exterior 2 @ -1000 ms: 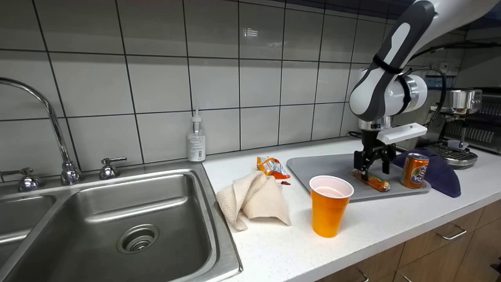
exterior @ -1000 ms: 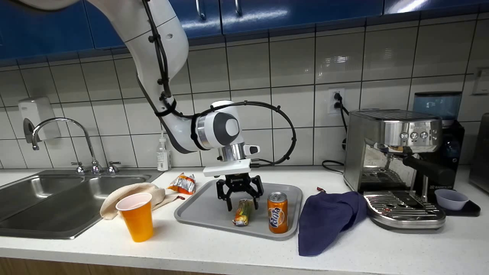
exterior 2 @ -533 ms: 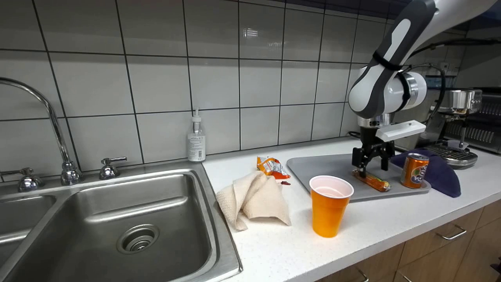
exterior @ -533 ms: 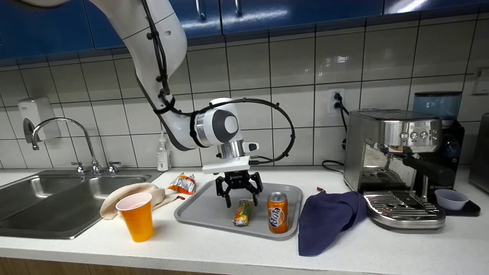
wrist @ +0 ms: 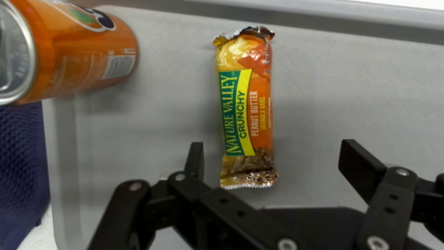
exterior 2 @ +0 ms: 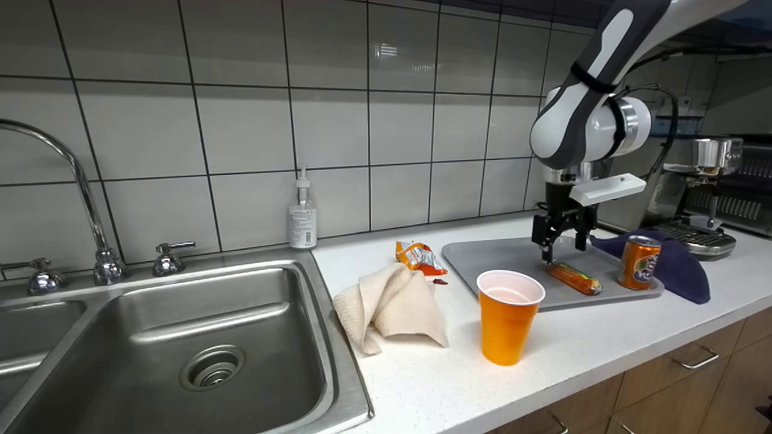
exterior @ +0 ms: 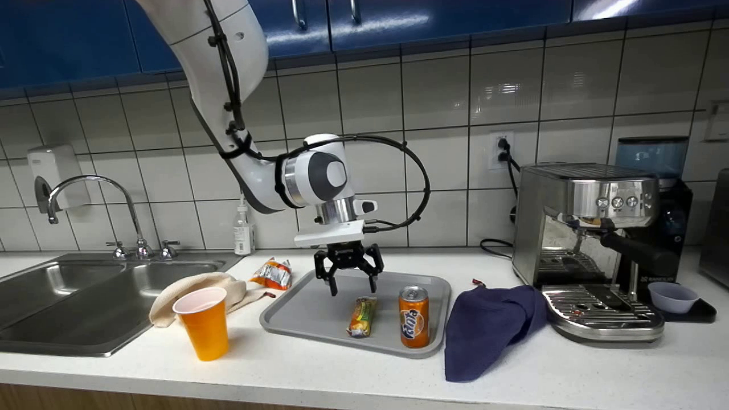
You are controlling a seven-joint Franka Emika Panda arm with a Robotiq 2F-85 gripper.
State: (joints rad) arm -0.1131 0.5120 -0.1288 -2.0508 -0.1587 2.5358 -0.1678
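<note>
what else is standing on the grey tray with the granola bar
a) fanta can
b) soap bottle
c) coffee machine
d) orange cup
a) The fanta can: both exterior views show it upright on the grey tray, beside the granola bar.

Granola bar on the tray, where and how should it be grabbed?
Likely midway along the granola bar, coming straight down and pinching its two long sides. It lies flat on the tray, long and narrow, with thin crimped ends; the gripper is open wider than the bar, jaws set across its width.
</note>
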